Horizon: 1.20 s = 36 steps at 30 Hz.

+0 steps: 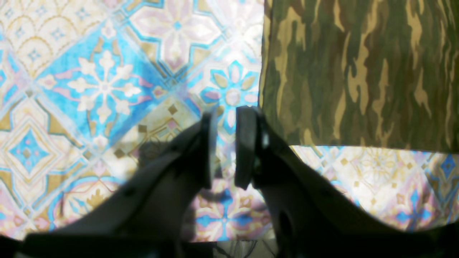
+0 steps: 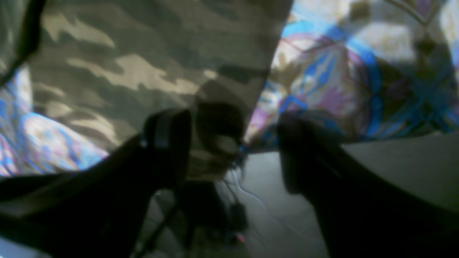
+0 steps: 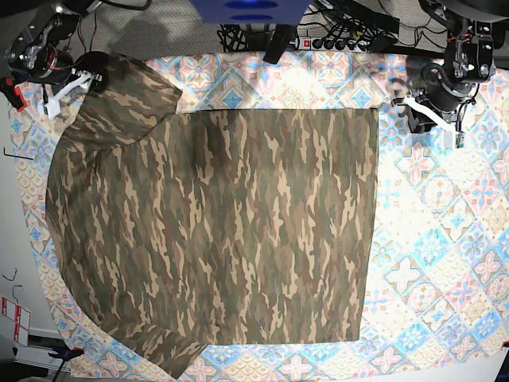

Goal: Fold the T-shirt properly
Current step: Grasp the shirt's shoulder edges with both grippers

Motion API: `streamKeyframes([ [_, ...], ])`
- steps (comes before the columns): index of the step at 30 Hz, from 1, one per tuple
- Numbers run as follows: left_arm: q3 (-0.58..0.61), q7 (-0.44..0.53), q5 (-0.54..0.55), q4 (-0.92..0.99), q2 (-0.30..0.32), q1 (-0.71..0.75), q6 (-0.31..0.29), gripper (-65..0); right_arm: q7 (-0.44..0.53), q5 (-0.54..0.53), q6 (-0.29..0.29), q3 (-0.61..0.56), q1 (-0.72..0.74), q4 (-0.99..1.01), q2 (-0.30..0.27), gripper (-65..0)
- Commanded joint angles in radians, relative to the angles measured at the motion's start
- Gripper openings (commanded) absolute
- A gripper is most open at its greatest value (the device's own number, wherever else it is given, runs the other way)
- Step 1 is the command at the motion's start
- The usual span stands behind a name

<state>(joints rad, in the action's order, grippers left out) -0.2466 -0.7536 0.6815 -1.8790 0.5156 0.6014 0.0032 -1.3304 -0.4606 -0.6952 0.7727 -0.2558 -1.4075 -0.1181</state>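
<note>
Nearest the robot's base, the T-shirt has its top edge lying straight across the tablecloth, and the left arm sits by 1 corner of that edge, the right arm at the end of the sleeve that juts out beyond it.

The right gripper has its jaws spread wide around the sleeve's end, where the cloth rides up in a hump; 1 finger lies over the camouflage and the other is off it, so nothing is pinched yet. My worry: if it closes here it may catch only a thin fringe, or the tablecloth as well, and the fold would drag or slip free.

The left gripper is nearly closed, a narrow gap between its pads, and empty. It sits just off the corner of the shirt's edge, over bare tablecloth, the shirt's edge beside it. Closing or lifting from there would miss the cloth, and with only the sleeve carried the fold would skew.

Farther from the base, the shirt spreads flat, 1 sleeve reaching the far table edge, where it could hang off during a pull. Cables lie behind the base, well clear of the shirt.
</note>
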Motion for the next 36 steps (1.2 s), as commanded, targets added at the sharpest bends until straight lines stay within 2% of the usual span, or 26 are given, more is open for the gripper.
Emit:
streamKeyframes([
  [1, -0.007, 0.019, 0.004, -0.014, 0.044, -0.002, -0.001, -54.8, -0.013, -0.014, -0.003, -0.042, 0.014, 0.023, 0.033, -26.5],
  [5, -0.006, 0.015, 0.002, -0.012, 0.079, -0.041, -0.001, -54.8, -0.011, -0.014, -0.003, -0.088, 0.036, 0.023, 0.033, -26.5],
  [8, -0.006, -0.047, 0.002, -0.009, 0.093, -0.073, -0.002, -54.8, -0.019, -0.014, -0.003, -0.088, 0.048, 0.024, 0.033, -26.5],
  [13, -0.004, -0.159, 0.004, -0.008, 0.085, -0.145, -0.002, -54.8, -0.039, -0.016, -0.003, -0.091, 0.048, 0.013, 0.033, -26.5],
  [19, -0.004, -0.172, 0.004, -0.008, 0.084, -0.151, -0.01, -54.8, -0.037, -0.016, -0.003, -0.089, 0.049, 0.023, 0.033, -26.5],
  [24, -0.006, -0.175, 0.002, 0.002, 0.084, -0.151, -0.095, -54.8, -0.037, -0.016, -0.003, -0.089, 0.046, 0.023, 0.033, -26.5],
  [27, -0.006, -0.166, 0.005, 0.091, 0.084, -0.168, -0.15, -54.8, -0.037, -0.016, -0.003, -0.089, 0.043, 0.023, 0.033, -26.5],
  [33, -0.006, -0.145, 0.004, 0.298, 0.051, -0.265, -0.42, -54.8, -0.037, -0.016, -0.003, -0.089, 0.04, 0.023, 0.033, -26.5],
  [36, -0.004, -0.148, 0.004, 0.318, 0.019, -0.272, -0.49, -54.8, -0.037, -0.016, -0.003, -0.089, 0.04, 0.023, 0.033, -26.5],
])
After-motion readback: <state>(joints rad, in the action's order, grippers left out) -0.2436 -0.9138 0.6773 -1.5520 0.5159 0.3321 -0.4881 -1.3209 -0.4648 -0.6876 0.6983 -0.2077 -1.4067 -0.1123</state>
